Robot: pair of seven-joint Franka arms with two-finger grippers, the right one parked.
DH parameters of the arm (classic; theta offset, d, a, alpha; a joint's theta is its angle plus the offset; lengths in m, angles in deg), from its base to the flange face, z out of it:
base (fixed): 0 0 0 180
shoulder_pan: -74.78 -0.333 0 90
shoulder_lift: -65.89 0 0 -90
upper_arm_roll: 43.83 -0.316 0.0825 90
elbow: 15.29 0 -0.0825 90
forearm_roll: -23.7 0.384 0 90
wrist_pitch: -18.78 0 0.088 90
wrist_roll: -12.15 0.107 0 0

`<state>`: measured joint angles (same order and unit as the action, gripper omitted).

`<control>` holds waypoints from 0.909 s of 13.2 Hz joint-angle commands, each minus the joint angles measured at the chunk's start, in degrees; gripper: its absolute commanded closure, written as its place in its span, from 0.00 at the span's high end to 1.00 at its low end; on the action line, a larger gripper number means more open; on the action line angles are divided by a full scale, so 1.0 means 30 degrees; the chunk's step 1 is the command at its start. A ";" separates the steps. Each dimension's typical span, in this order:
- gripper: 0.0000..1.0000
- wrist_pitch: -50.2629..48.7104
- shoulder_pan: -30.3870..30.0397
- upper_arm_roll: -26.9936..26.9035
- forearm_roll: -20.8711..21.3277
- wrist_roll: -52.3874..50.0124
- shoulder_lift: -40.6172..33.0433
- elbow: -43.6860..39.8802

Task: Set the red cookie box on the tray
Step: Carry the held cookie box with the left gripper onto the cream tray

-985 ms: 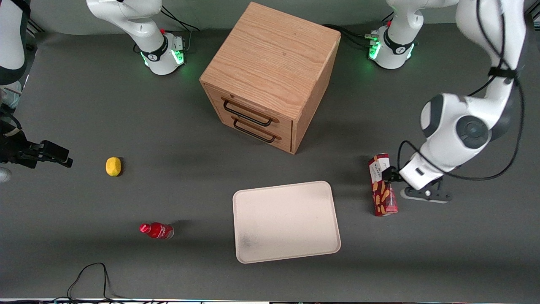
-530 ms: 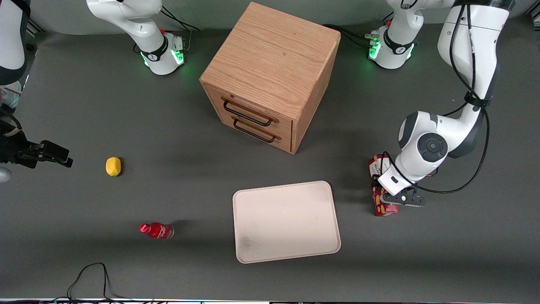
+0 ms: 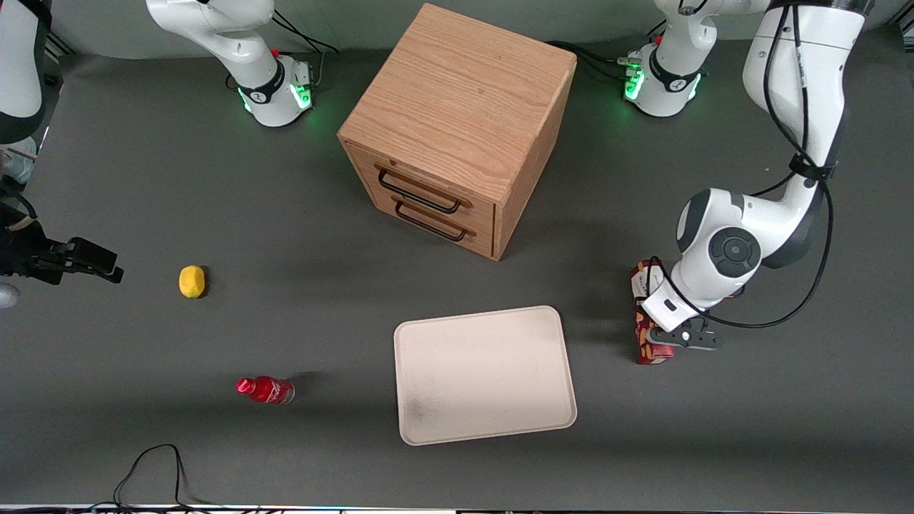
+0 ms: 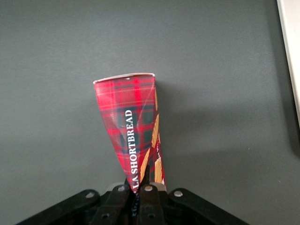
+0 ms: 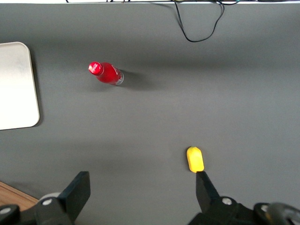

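Observation:
The red cookie box (image 3: 645, 343) lies beside the tray (image 3: 485, 375), toward the working arm's end of the table. My left gripper (image 3: 658, 323) sits over the middle of the box and hides it there. In the left wrist view the gripper (image 4: 139, 188) is shut on the tartan-red box (image 4: 133, 117), which is pinched thin between the fingers and sticks out away from the camera. A shadow falls on the mat beside the box. The tray's cream rim (image 4: 291, 47) shows at the frame edge. The tray holds nothing.
A wooden two-drawer cabinet (image 3: 457, 128) stands farther from the front camera than the tray. A small red bottle (image 3: 265, 390) and a yellow lemon (image 3: 191, 281) lie toward the parked arm's end. A black cable (image 3: 153, 464) loops near the front edge.
The left arm moved down over the box, and the gripper closed on the box. The box shifted slightly between half a second ago and now.

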<state>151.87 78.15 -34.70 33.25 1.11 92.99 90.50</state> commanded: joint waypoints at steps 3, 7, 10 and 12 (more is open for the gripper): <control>0.00 -0.8341 0.1363 -0.0084 -0.2535 -0.0451 0.1210 -0.8519; 0.00 -1.3044 0.3442 -0.0201 -0.2627 -0.2876 0.5575 -1.7786; 0.00 -1.1415 0.4381 -0.0143 -0.2656 -0.3932 0.7569 -1.9496; 0.00 -0.9482 0.4967 -0.0201 -0.2656 -0.4432 0.8479 -1.9529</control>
<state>121.02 90.85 -34.38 25.85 -9.82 114.00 37.32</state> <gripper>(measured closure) 0.960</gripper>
